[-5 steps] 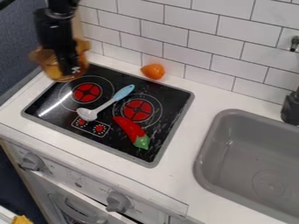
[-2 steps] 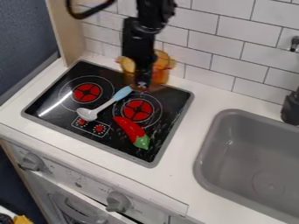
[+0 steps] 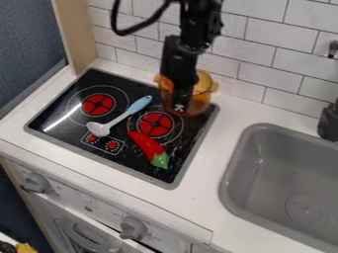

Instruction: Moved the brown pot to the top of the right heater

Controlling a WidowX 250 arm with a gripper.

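The brown pot [image 3: 201, 95] has travelled with the hand [image 3: 179, 106] from beyond the stovetop's [image 3: 174, 186] far left corner to its back edge, near the far right corner. The hand has it gripped; whether its base touches down, I can't tell. That brings it just behind the right heater [image 3: 155, 124], so probably only a short move forward, then lowering and release, remains.

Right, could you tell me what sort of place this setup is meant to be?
It looks like a toy kitchen, probably a test or play set: there is a stove with red burners, a grey sink set in the white counter, and a tiled wall behind.
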